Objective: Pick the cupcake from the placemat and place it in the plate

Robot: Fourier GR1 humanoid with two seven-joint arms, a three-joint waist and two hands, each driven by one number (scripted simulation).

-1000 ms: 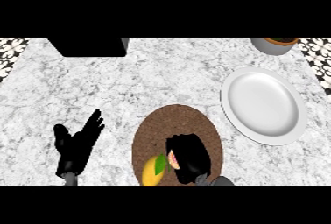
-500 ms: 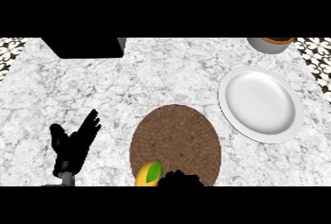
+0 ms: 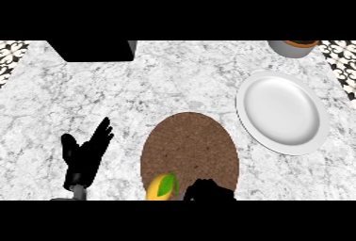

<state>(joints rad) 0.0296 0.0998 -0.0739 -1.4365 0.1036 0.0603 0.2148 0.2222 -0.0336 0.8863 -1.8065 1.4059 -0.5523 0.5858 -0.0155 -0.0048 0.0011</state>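
Lemon [image 3: 162, 188]: sits at the near edge of the placemat [image 3: 189, 150], partly cut off by the view's lower border; yellow with a green patch showing.
Cupcake handling: likely light and soft, easily squashed or tipped; best taken round its sides, low down, leaving the top alone.
Right hand [image 3: 207, 192]: just beside the lemon on its right, only partly in view; whether it is open or closed cannot be told, and contact is unclear.
Left hand [image 3: 87, 153]: open, resting left of the placemat, apart from the lemon.
Plate [image 3: 281, 112]: right of the placemat, well apart from the lemon.
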